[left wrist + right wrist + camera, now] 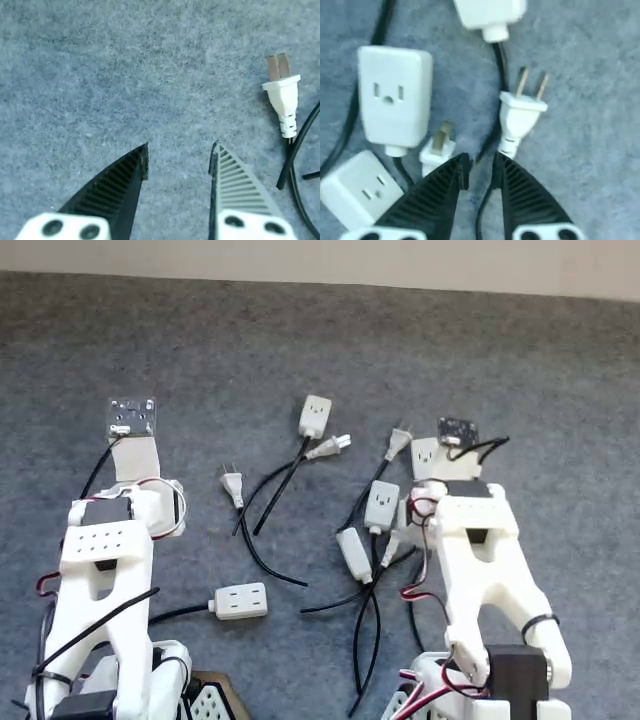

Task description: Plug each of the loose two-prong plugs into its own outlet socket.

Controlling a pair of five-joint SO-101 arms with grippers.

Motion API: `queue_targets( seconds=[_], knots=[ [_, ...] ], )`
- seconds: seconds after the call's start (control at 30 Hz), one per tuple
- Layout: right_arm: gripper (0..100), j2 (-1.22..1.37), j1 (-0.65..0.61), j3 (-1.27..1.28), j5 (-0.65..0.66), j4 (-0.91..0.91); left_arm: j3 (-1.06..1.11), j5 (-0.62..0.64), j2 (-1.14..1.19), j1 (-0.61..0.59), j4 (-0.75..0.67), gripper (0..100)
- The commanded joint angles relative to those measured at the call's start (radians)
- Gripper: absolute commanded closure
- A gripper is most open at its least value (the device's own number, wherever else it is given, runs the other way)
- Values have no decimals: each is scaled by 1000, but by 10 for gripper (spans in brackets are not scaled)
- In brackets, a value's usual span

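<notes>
Nearest the arm bases, we see the near socket (240,601) lying flat on the grey desk (300,330) between the two arms; a little farther out, beside the right arm, the long socket (354,553) and the square socket (381,505) lie close together, with the short plug (436,150) loose just beside them, its prongs bare; the right gripper (481,162) hangs over this cluster, jaws only a narrow gap apart and grasping nothing, while a black cord (481,210) lies on the desk beneath that gap; just past its fingertips the bare plug (520,116) lies unplugged, both prongs pointing away from the gripper; across the desk, the left gripper (179,150) is released, jaws wide apart above bare desk; the left plug (232,483) lies loose off to its side, clear of both fingers, prongs pointing away from the arm; farther on, a half-hidden socket (425,453) peeks out at the right arm's far end; the right plug (399,441) lies just beside it, and the middle plug (330,447) lies toward the desk's centre, both unplugged; farthest of all, the far socket (315,415) rests just beside the middle plug.
</notes>
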Motion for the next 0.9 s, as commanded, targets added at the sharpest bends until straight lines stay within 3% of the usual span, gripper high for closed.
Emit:
queue_targets(
  seconds=[0.0, 0.87],
  knots=[
    [903, -62, 47, 4, 14, 8, -4, 2, -13, 5, -15, 786],
    [903, -59, 94, 68, 23, -163, -2, 2, -13, 7, -11, 786]
  ],
)
